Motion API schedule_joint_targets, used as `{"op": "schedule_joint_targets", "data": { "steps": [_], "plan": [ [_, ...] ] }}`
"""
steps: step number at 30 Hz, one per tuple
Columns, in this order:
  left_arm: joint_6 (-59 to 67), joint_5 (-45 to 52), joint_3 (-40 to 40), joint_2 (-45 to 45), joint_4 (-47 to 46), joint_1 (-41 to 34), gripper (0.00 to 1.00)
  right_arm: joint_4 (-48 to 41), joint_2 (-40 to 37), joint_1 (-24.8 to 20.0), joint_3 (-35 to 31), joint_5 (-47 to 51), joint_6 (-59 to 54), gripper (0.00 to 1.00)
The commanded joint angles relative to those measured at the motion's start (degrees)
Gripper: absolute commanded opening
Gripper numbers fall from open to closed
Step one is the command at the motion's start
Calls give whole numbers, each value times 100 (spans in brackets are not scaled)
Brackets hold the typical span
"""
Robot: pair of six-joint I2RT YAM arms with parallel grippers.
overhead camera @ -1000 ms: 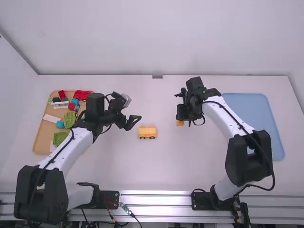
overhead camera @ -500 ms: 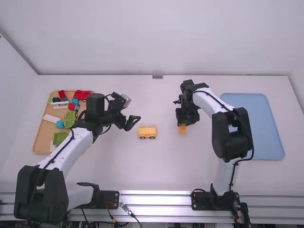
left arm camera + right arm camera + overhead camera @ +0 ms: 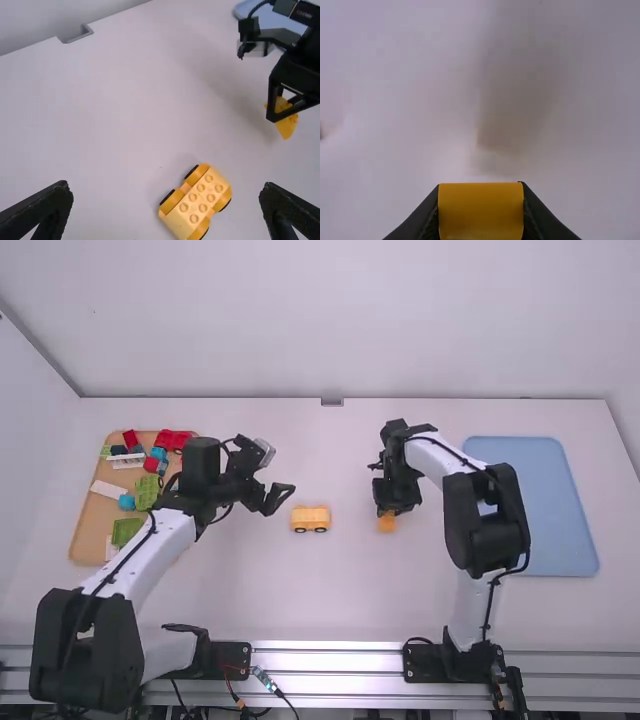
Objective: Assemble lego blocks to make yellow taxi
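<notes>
Right of the wheeled base (image 3: 310,520), the yellow block (image 3: 386,524) is pinched by the right gripper (image 3: 480,186); the left gripper (image 3: 166,189) is spread wide. If not held, the base could be bumped away by the block.

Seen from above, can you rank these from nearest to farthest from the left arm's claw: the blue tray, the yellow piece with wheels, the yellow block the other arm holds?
1. Yellow wheeled piece: just right of the left claw.
2. Yellow block: farther right, in the right claw.
3. Blue tray: far right.
</notes>
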Motion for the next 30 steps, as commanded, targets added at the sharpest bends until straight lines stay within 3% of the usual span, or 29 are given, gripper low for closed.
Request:
{"op": "schedule_joint_targets", "data": {
  "steps": [1,12,13,15,17,18,22,26,30],
  "plan": [
    [4,31,149,-143,2,-20,99,203,87,-9,-251,85,251,0],
    [8,31,149,-143,-109,-17,99,514,87,-76,-474,66,308,0],
    [6,27,149,-143,-122,-17,99,562,87,-76,-503,68,328,16],
    [6,31,149,-143,-133,-20,99,605,87,-76,-516,68,326,19],
    [6,31,149,-143,-129,-17,99,656,87,-76,-518,68,328,33],
    [6,34,149,-143,-131,-20,99,660,87,-76,-518,66,328,34],
    [6,29,149,-143,-131,-20,99,713,87,-79,-518,76,328,66],
    [4,31,149,-143,-133,-11,99,767,85,-81,-507,90,319,89],
    [6,20,149,-143,-133,-35,99,752,74,-2,-317,192,144,93]
  ]
}}
